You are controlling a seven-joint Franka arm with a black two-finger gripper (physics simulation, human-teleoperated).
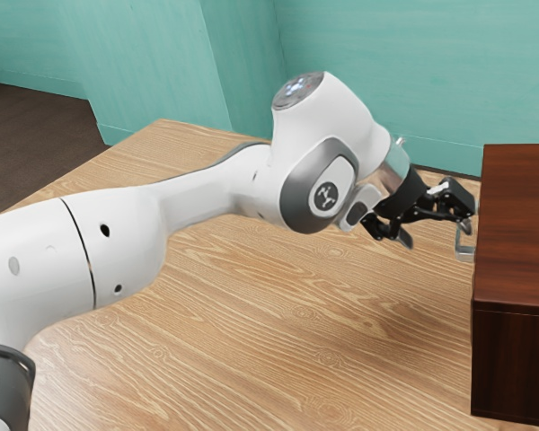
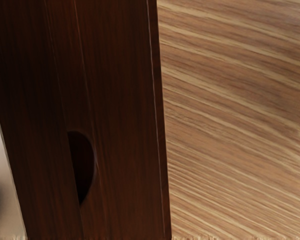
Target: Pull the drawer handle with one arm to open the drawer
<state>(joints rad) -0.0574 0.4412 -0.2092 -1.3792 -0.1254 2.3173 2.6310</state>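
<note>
My gripper point(image 1: 458, 208) hangs just at the cabinet's point(image 1: 519, 269) front face, right above the drawer handle point(image 1: 464, 242), a small grey metal bar standing off that face. Whether I am clamped on it or released, I cannot tell. The cabinet is a square-edged block of dark, glossy reddish wood; up close its front point(image 2: 120, 100) shows fine straight grain and a dark half-round recess point(image 2: 82, 165). The pale oak-grained table point(image 1: 278, 341) spreads wide and flat away from the cabinet's front.

Bare tabletop point(image 1: 251, 310) beside the arm, cabinet point(image 1: 521, 242) blocking ahead, handle point(image 1: 463, 244) jutting out
</note>
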